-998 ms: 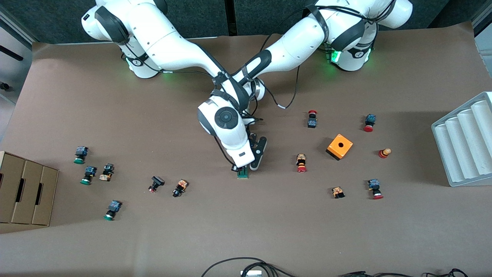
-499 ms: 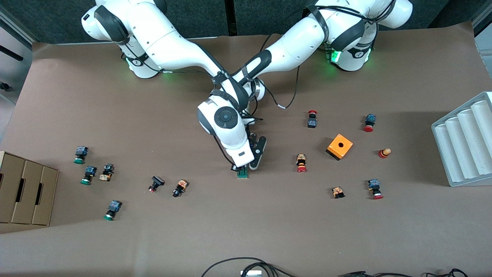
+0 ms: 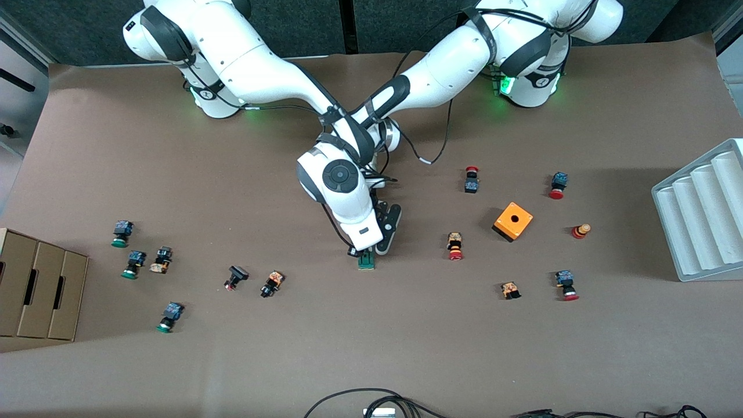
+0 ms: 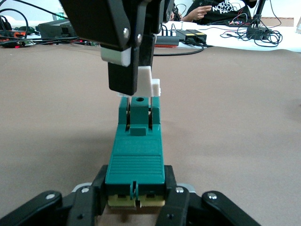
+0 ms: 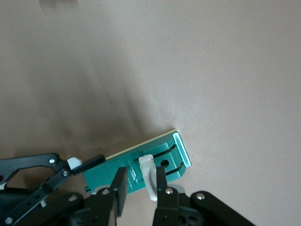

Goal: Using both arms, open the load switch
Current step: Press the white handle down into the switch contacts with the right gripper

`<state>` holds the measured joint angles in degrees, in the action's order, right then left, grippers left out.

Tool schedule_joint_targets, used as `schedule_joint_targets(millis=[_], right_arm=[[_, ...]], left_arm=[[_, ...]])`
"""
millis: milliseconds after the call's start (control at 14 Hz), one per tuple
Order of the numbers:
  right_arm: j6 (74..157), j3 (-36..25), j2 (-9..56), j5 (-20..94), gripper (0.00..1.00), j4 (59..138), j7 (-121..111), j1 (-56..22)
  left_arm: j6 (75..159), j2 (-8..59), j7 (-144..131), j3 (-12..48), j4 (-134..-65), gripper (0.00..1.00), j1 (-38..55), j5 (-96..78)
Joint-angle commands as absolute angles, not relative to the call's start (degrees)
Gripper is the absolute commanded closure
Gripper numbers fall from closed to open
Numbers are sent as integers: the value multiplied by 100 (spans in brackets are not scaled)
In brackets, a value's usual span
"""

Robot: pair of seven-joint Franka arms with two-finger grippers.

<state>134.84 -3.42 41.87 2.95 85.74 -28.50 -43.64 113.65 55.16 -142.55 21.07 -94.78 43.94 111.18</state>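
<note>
Dark-green load switch [image 4: 135, 160] with white sliding piece [image 5: 147, 178]; orange cube [image 3: 513, 221].

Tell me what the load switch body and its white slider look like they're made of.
Load switch body: apparently moulded plastic, matte dark green, with crisp ribbing and sharp edges in the left wrist view. White sliding piece: probably plastic too, smooth and opaque with a slight sheen. No bare metal shows on either part.

Your two arms cross over the middle of the surface [image 3: 371, 348], and both grippers crowd the load switch [image 3: 366, 260], so nothing else fits there. Toward the left arm's end, the red-capped button [image 3: 455, 245] and orange cube [image 3: 513, 221] narrow the way. Toward the right arm's end, the orange-and-black button [image 3: 271, 283] stands nearest. The strip along the edge nearest the front camera holds black cables and a small white piece.
</note>
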Motion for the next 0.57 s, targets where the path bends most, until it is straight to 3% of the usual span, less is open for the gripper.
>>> schedule_joint_targets(millis=[0,499], right_arm=[[13298,-325,3946,220,68,8807,-2751,-4377],[13307,-272,3973,229,68,8842,-2514,-4395]], left_arm=[[11470,5528,-14273,2057,-9422,57,4395,11197],[11461,5528,-14273,2057,-9431,57,4395,11197]])
